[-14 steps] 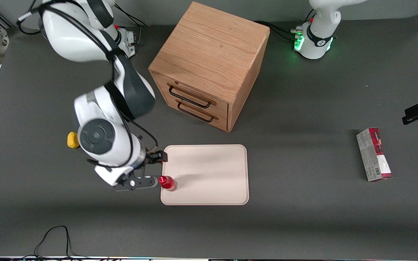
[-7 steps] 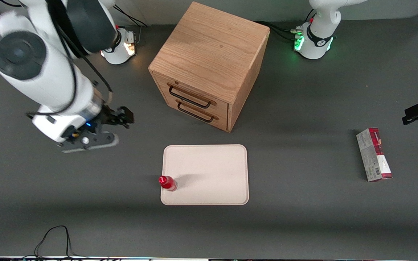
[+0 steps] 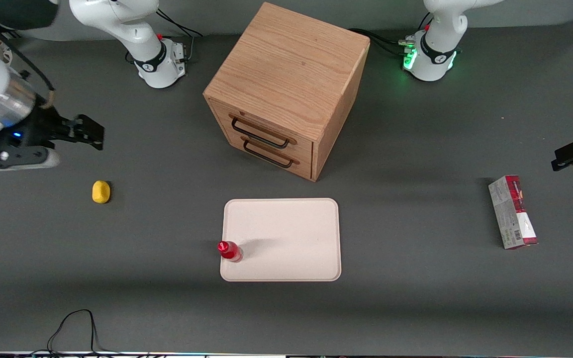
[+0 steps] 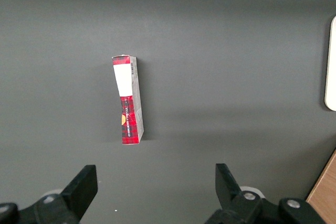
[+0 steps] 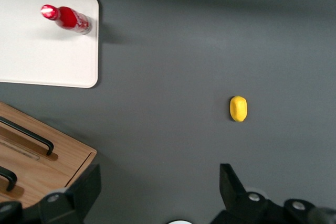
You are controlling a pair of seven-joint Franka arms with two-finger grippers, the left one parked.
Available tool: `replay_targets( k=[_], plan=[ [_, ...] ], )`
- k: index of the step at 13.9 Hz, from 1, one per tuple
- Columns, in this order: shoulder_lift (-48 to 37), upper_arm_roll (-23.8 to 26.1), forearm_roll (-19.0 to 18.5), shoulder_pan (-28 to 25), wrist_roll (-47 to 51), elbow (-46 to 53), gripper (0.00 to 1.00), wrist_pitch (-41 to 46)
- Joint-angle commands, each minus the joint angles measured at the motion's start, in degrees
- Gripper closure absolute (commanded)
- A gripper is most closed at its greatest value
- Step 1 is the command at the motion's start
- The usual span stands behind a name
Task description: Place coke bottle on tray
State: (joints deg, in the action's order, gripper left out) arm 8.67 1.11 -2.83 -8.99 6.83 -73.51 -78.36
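Placement complete: the coke bottle is stood upright on the tray, by the rim. The gripper, fingers spread and empty, is held high toward the working arm's end; only parking is judged left.

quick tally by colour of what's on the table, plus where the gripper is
Red: 2, coke bottle standing on tray, carton
Cream: 1, tray
Yellow: 1, lump
Wood: 1, drawer cabinet
Total: 5
Gripper: open, above the table near the lump.
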Motion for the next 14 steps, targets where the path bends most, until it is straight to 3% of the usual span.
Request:
replay_targets(
  k=[1, 5, 14],
  plan=[
    [-7.86, -0.15, 3.53, 4.85, -1.91, -12.34, 0.0, -6.7],
    [-8.94, -1.99, 3.45, 6.7, -4.8, -16.14, 0.0, -11.72],
    [-8.75, -4.72, 2.13, 6.97, -7.71, -15.35, 0.0, -10.85]
  ],
)
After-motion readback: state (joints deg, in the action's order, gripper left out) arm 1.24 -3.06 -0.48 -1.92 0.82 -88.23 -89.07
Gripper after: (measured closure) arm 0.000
